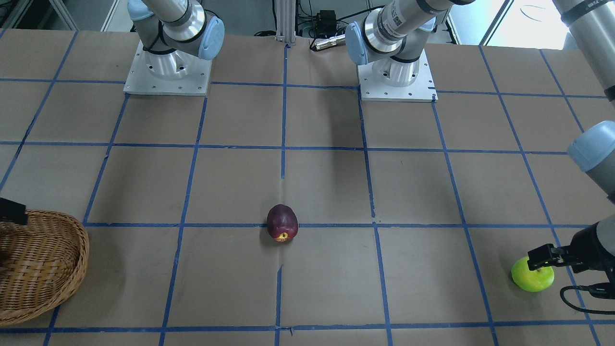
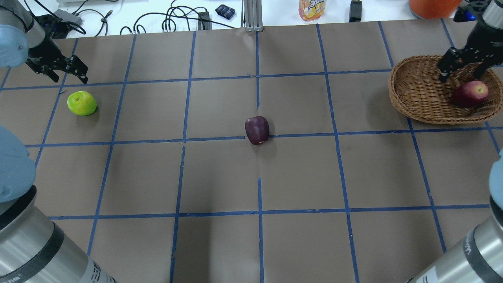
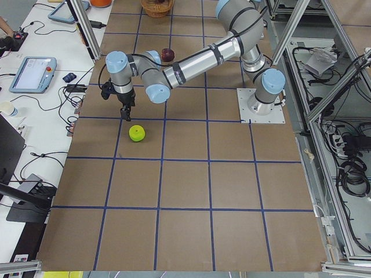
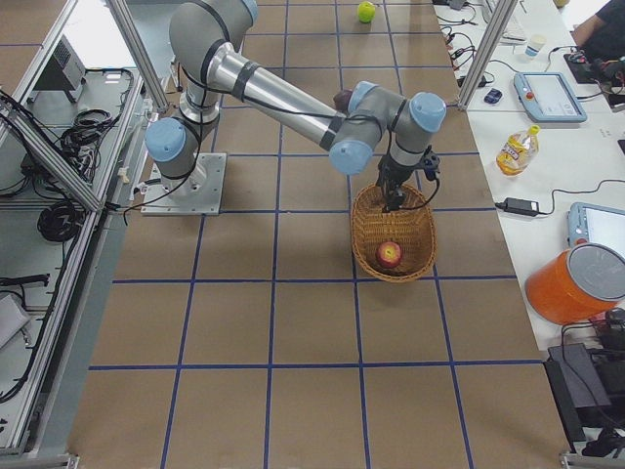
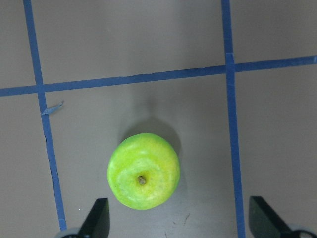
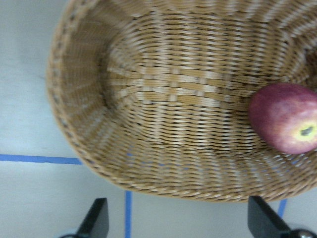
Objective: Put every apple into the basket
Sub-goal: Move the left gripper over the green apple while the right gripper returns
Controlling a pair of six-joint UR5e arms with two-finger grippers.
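Observation:
The lime green apple (image 2: 81,103) sits on the table at the left; in the left wrist view it (image 5: 143,171) lies just ahead of the fingertips. My left gripper (image 2: 63,74) hovers open beside and above it. The dark maroon apple (image 2: 257,130) lies alone at the table's middle. The red apple (image 2: 470,93) lies inside the wicker basket (image 2: 416,94) at the far right; the right wrist view shows it (image 6: 285,124) against the basket's wall (image 6: 148,99). My right gripper (image 2: 459,74) is open and empty above the basket.
The brown table is marked with a blue tape grid. Cables, a bottle (image 2: 311,8) and an orange container (image 2: 432,4) lie beyond the far edge. Both arm bases (image 1: 167,72) stand on the robot's side.

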